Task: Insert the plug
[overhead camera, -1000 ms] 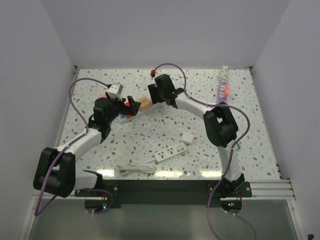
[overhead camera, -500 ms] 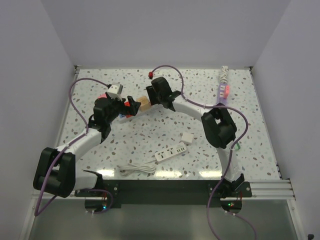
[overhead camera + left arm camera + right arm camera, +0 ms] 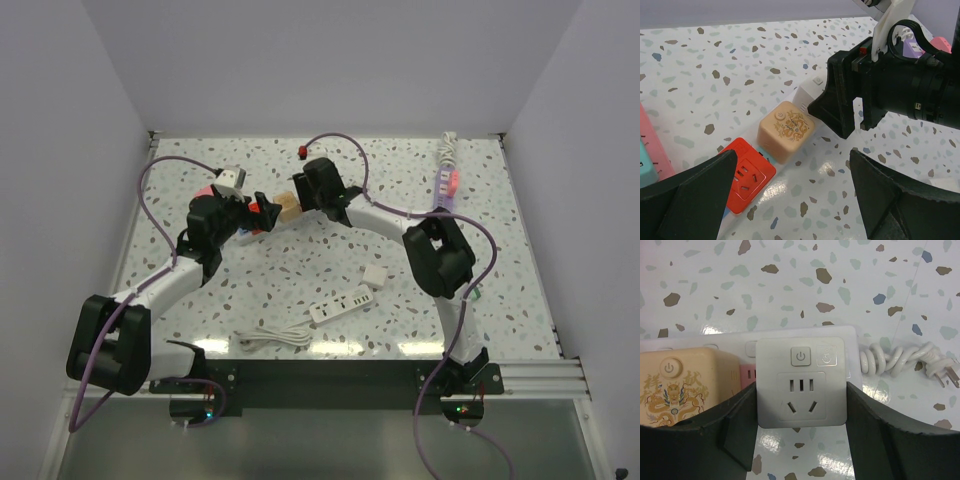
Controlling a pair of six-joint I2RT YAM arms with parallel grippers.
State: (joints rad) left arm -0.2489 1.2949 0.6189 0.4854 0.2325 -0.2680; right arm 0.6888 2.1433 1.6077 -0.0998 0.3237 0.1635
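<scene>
Speckled terrazzo table (image 3: 300, 260) inside a plain white-walled enclosure (image 3: 330, 60); both arms reach to the far-left part of the surface. Two cube sockets sit in a row along a white base strip (image 3: 805, 335), beside its flat red socket (image 3: 747, 175): beige cube (image 3: 786, 129), then the white cube adapter (image 3: 801, 365), which is the task piece. Right gripper (image 3: 801, 390) is clamped on the white cube adapter, one finger against each side, with the cube still resting on the base strip. Left gripper (image 3: 793, 157) is released, jaws spread wide, hovering over the red socket and beige cube and touching neither. Markings: the white cube carries a power-button symbol, a small square emblem too fine to read, and a socket face with three short slots above two slanted ones. The beige cube shows a power symbol, a gold dragon print and Chinese characters I cannot make out. A coiled white cord (image 3: 890, 359) leaves the base strip's end and finishes in a pronged plug (image 3: 944, 373) lying flat on the table. Elsewhere: a white power strip (image 3: 343, 303) near the front, a small white block (image 3: 374, 275) just beyond it, a bundled white cable (image 3: 275, 338) at the near edge, and a purple-pink strip (image 3: 447, 180) at far right.
</scene>
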